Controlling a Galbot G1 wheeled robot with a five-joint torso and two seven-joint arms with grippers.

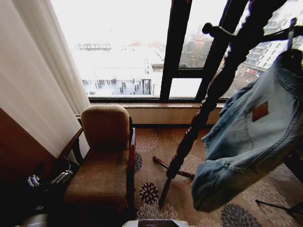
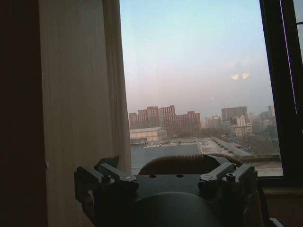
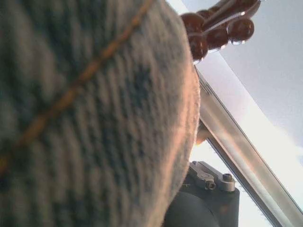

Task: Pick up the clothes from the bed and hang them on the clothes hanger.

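Denim jacket (image 1: 246,142), nearest the head view at four o'clock, hangs bunched beside a dark turned-wood coat stand (image 1: 208,109). An armchair (image 1: 102,161) sits at eight o'clock. The right gripper's (image 3: 208,189) jaws are nearly closed, most likely on the jacket. The left gripper (image 2: 170,182), jaws spread, faces the window (image 2: 199,85). The jacket could slip off if it is only loosely caught.

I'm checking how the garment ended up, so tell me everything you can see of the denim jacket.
The light-blue faded denim jacket hangs high on the right beside the dark turned-wood coat stand, its top caught near one of the stand's upper pegs. It droops in a bunched, slanted fold rather than spread flat, lower end clear of the patterned carpet. Orange-tan stitched seams and a small brown patch show. In the right wrist view its woven cloth lies close against the camera.
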